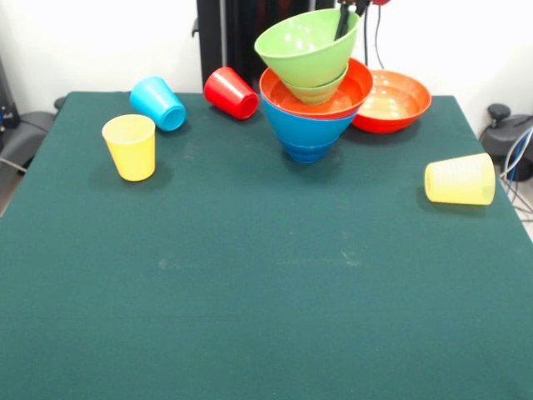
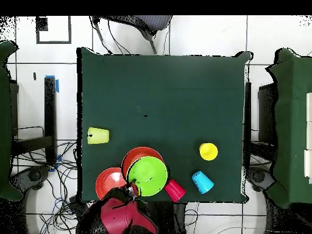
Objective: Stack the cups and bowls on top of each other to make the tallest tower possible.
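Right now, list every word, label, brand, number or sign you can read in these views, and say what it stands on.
None can be read. The cups, such as the yellow cup, the bowls in the tower, the orange-red bowl and the table carry no visible print.

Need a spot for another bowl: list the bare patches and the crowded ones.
Bare: the table's whole camera-side half, plus the stretch between the yellow cup and the ribbed cup. Crowded: the far edge, around the tower, orange bowl, red cup and blue cup.
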`<state>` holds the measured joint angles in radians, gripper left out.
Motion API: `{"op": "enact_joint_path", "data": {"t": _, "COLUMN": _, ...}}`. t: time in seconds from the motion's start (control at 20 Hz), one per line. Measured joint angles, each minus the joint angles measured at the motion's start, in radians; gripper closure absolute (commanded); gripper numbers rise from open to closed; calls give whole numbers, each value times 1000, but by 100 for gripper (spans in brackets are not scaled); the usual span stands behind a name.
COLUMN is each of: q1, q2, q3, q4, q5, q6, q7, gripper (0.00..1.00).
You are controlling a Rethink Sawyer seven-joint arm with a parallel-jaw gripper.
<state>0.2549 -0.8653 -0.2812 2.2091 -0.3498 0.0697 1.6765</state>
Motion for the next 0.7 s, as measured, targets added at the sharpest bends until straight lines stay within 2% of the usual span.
{"op": "enact_joint_path", "data": {"t": 0.7, "q1": -5, "q2": 25, "q3": 8, "q4": 0, "q5": 0, "q6": 84, "q7": 0, "gripper": 100}}
